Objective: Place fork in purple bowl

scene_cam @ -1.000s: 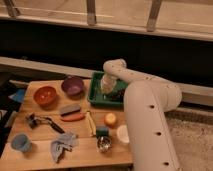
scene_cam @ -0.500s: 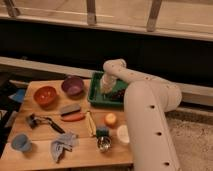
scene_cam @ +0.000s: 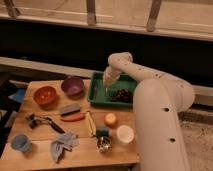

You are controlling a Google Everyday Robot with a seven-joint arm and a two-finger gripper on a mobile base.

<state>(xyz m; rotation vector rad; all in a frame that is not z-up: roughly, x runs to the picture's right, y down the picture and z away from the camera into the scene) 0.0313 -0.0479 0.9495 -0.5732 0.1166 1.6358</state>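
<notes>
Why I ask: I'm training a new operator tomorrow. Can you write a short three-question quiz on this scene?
1. True or false: the gripper is over the green tray.
2. Which bowl sits nearer the green tray? A: the orange bowl. B: the purple bowl.
3. Fill in: the gripper's fingers are ____ (open or shut).

Key: 1 true; 2 B; 3 shut.
</notes>
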